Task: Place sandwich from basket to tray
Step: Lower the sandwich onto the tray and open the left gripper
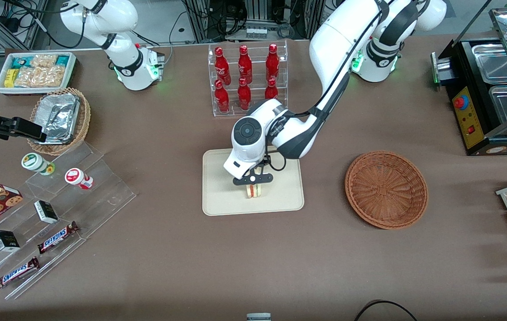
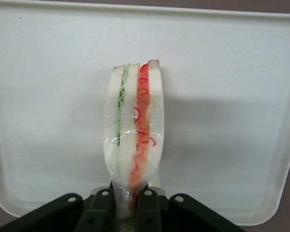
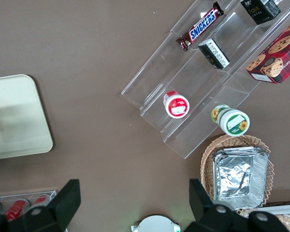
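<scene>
Sandwich held on edge over the tray

Nearest the front camera, the sandwich stands on edge over the cream tray, its lower end at the tray's surface; whether it rests there cannot be told. The claw is clamped on its upper end, and the wrist view shows both fingers pinching the wrapped bread. The reddish-brown basket lies well apart on the tabletop, toward the working arm's end. Farther from the camera stands a clear rack of red bottles.
</scene>
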{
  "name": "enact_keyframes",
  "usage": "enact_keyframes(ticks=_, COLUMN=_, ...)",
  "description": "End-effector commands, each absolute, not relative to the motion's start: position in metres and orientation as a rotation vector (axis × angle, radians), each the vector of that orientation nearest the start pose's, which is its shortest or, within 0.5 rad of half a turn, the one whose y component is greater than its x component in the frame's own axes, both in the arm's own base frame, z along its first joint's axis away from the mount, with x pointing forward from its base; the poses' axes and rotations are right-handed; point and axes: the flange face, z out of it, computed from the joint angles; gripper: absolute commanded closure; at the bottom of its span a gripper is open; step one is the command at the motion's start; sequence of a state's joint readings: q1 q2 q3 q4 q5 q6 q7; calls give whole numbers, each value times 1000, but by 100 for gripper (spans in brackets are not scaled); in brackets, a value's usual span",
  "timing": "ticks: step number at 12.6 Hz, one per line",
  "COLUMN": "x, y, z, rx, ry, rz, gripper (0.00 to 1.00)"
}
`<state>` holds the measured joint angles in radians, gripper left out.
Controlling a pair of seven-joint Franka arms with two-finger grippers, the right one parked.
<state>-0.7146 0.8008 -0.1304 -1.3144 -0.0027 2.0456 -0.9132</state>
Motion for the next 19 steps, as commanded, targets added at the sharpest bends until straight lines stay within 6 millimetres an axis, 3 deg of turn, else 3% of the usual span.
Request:
enact_keyframes(ticks=1, x=504, y=-543, z=251, rx=-3131, ry=-202, rz=171, gripper=90)
enact_keyframes(ticks=2, x=505, y=-542, z=250, rx=-3129, ry=-218, rz=169, gripper=77)
enact_keyframes(ticks=3, x=505, y=-542, z=248, rx=-3130, ry=-221, rz=168, gripper=56)
enact_keyframes(ticks=5, x=505, y=-542, z=249, rx=-3132, ry=-221, rz=167, gripper=0)
enact_keyframes(ticks=8, x=510, y=-540, z=258, rx=-3144, ry=-210, rz=152, gripper=0)
enact_keyframes(ticks=14, x=514, y=-539, z=298, rx=-3132, ry=-170, rz=64, gripper=0)
enact_keyframes(ticks=16, x=511, y=-535, z=320, rx=-3111, ry=-171, rz=45, gripper=0)
enact_keyframes(ticks=19, x=514, y=-521, z=373, rx=-3126, ry=-176, rz=12, gripper=0)
